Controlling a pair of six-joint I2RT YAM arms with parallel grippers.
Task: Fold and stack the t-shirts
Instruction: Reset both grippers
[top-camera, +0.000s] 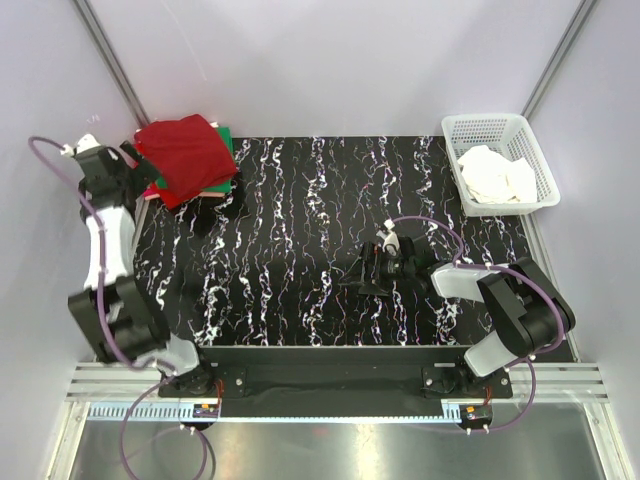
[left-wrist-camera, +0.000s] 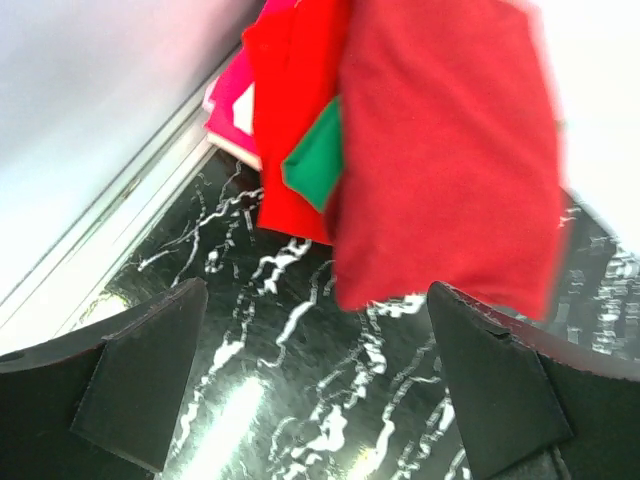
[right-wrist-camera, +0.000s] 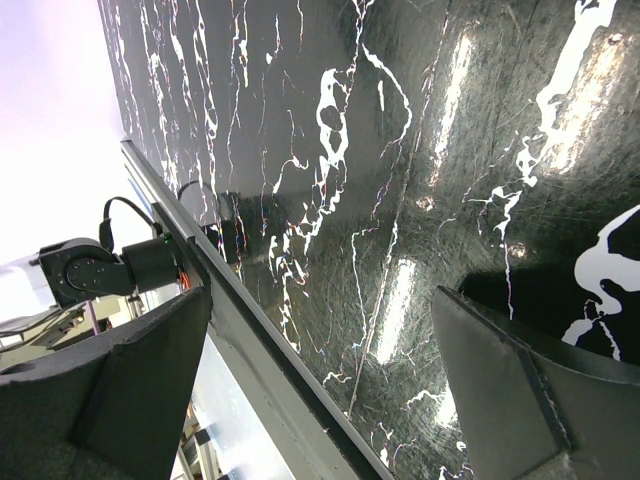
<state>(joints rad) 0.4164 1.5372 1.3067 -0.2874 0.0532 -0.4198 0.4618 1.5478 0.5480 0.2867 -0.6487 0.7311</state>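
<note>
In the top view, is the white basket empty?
No, crumpled white cloth lies inside the basket.

You have the stack of t-shirts (top-camera: 186, 158) on the far left corner of the table (top-camera: 300, 220), basket (top-camera: 485, 122) at your far right, cloths (top-camera: 495, 175) lying in it

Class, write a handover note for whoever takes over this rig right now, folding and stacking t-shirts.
Left gripper open, empty, facing the stack. Right gripper open, empty, above bare table.
The stack sits at the table's far-left corner: crimson shirt on top, green shirt, bright red shirt and pink shirt beneath.
Done: those folded and stacked.
Left: white cloth lies in the basket; whether it needs folding, cannot tell.
</note>
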